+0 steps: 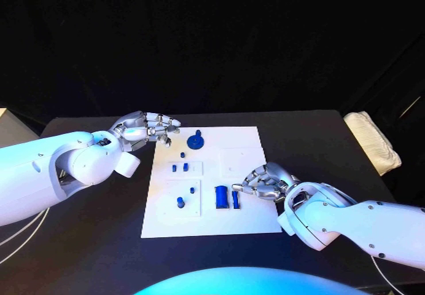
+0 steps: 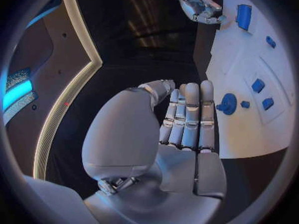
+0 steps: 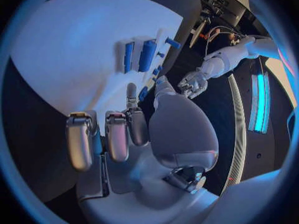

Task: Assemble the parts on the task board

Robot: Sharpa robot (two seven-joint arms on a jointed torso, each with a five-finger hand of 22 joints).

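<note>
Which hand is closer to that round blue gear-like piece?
The left hand, just beside the round blue part at the task board's far edge. The right hand is farther, near the board's right side.

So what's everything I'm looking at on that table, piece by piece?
Black table: one, under everything.
White task board plate: one, at the table's middle.
Round blue gear-like part: one, at the board's far edge, near the left hand.
Small blue parts: several, mid-board.
Blue block parts: two, side by side by the right hand.
Folded white cloth: one, at the table's right edge.
Left hand: silver, fingers curled, holding nothing.
Right hand: silver, beside the blocks; grip unclear.
</note>
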